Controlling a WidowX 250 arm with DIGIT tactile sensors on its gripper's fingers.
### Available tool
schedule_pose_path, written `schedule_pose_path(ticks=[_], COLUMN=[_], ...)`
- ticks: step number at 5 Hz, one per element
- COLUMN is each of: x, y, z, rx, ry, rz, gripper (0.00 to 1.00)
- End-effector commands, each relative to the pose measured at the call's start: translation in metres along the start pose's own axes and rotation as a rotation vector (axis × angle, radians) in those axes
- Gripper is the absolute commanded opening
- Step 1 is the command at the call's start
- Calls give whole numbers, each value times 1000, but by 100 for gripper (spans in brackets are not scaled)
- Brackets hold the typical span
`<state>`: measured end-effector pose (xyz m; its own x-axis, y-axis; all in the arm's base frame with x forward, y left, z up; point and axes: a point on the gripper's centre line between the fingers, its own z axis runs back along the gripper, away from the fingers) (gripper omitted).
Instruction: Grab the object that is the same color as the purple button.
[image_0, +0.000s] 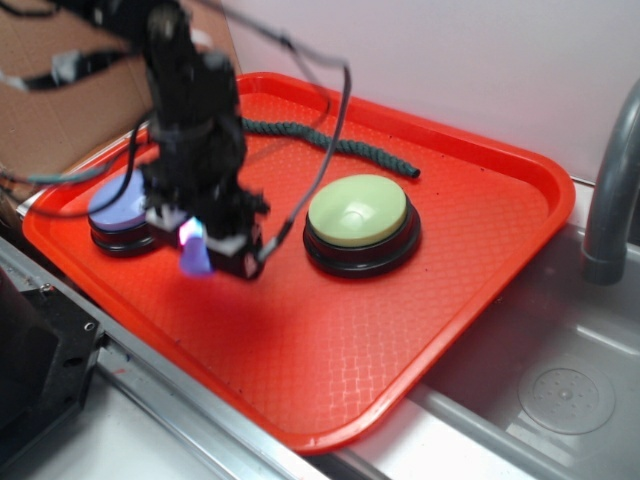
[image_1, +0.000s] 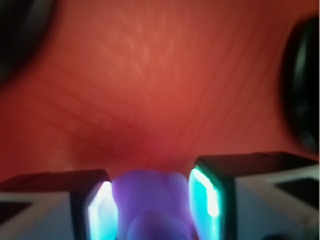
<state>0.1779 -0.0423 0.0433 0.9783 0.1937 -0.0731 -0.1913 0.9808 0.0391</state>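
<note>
Gripper (image_1: 150, 200) is narrowed onto the purple duck (image_1: 150, 197), both lit pads (image_1: 202, 197) pressing its sides at the bottom centre of the wrist view. Duck's heading and long axis cannot be told through blur. Exterior view shows it left of centre over the red tray (image_0: 400, 330), just beside the purple button (image_0: 120, 205).

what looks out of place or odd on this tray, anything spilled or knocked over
Nothing spilled or tipped. The dark green rope lies loose along the far side of the red tray. Both buttons sit flat. The hand grips the purple duck between its pads.
</note>
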Motion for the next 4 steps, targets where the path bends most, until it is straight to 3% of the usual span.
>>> schedule_pose_path(ticks=[1,2,3,4], x=[19,11,10,19], y=[23,38,37,33], z=[109,158,156,144], rx=[-81,-123,-134,-61], ry=[-113,-191,-228,-179], rz=[-54,-59,-57,-51], gripper=[0,0,0,0])
